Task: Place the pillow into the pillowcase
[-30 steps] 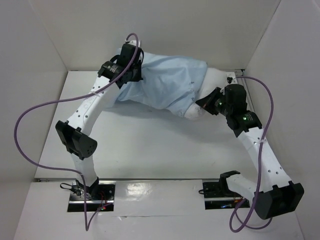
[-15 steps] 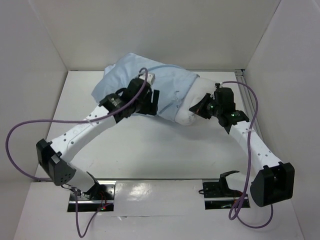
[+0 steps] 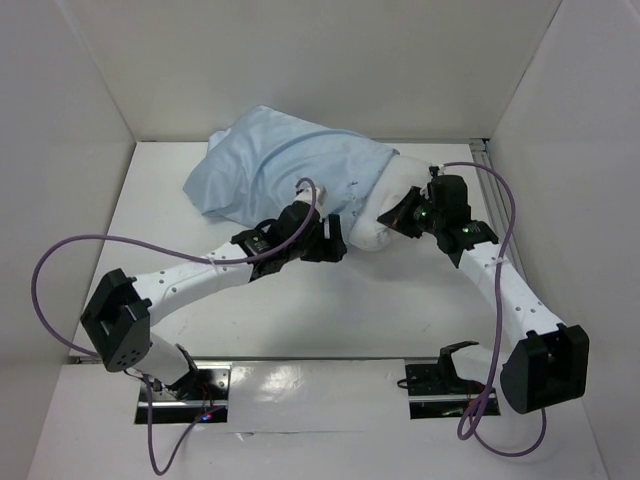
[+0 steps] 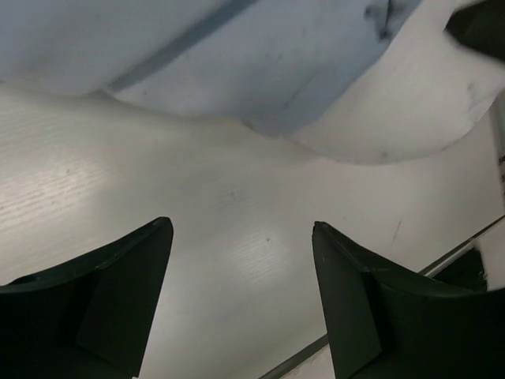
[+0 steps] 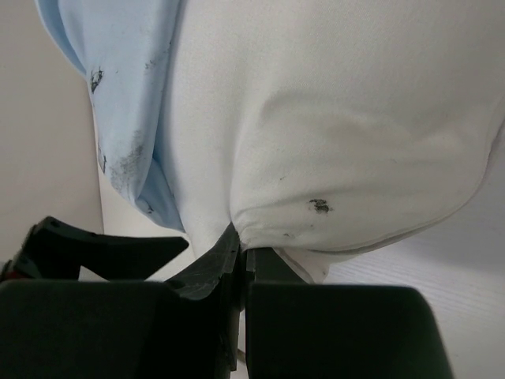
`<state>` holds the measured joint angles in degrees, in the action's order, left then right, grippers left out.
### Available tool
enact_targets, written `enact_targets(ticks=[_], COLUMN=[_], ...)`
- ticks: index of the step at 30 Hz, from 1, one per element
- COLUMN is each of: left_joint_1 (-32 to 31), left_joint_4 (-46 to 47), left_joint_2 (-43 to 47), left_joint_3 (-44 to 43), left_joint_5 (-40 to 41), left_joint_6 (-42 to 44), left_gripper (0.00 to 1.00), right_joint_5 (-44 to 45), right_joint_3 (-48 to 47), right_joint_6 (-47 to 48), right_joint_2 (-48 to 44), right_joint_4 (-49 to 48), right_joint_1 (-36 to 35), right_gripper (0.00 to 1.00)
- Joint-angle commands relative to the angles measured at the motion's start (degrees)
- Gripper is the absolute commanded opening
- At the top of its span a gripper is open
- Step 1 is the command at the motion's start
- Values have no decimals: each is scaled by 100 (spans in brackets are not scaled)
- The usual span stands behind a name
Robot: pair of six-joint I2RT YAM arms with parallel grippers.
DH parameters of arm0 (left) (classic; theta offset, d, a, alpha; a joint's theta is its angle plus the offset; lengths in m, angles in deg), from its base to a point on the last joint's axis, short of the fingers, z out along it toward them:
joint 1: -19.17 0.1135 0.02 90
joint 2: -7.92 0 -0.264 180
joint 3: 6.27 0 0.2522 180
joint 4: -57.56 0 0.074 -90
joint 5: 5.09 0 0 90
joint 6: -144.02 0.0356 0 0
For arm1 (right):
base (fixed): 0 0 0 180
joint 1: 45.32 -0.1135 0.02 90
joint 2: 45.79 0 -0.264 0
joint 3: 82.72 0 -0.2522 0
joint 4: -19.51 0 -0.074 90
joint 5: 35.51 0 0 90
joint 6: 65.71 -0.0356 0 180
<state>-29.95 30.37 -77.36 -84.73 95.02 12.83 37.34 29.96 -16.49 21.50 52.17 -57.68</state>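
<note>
My left arm has left the far left end of the pillowcase (image 3: 290, 165) and swung back toward me. The left gripper (image 3: 335, 240) now hangs with its jaws wide apart and empty, low over the bare counter (image 3: 330, 300), just beside the pillowcase's near hem. With nothing lifting it, the blue fabric has slumped and spread toward the back left corner.

The pillow (image 3: 398, 178) lies at the far side of the counter, mostly inside the pillowcase, with only its white right end poking out of the opening. The right gripper (image 3: 393, 215) stays clamped shut on a pinch of that exposed end. I judge it is anchoring the pillow while the left gripper goes for the hem, to draw the pillowcase over the rest.
</note>
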Motion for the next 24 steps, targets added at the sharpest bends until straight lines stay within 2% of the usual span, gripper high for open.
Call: enact_targets(ticks=[1, 11, 14, 16, 20, 23, 24], left_joint_1=[184, 298, 298, 350, 412, 412, 412], left_joint_4=[1202, 1177, 896, 754, 702, 702, 641], left_joint_2=[-103, -1025, -1219, -1220, -956, -815, -763], left_joint_3=[-191, -1051, -1281, -1334, -1212, -1149, -1149], left_joint_5=[-264, -168, 87, 149, 228, 228, 228], left_joint_6=[-240, 94, 154, 155, 313, 444, 445], left_gripper=[84, 77, 68, 57, 46, 42, 37], right_joint_5=[-193, -193, -193, -193, -193, -193, -193], right_joint_3=[-287, -234, -234, -234, -173, -172, -172], right_joint_6=[87, 34, 34, 34, 34, 34, 34], right_joint_2=[-40, -102, -102, -102, -102, -49, -49], right_joint_4=[-378, -378, -378, -378, -378, -378, -378], right_joint_1=[-38, -38, -38, -38, -38, -38, -38], right_gripper=[0, 0, 0, 0, 0, 0, 0])
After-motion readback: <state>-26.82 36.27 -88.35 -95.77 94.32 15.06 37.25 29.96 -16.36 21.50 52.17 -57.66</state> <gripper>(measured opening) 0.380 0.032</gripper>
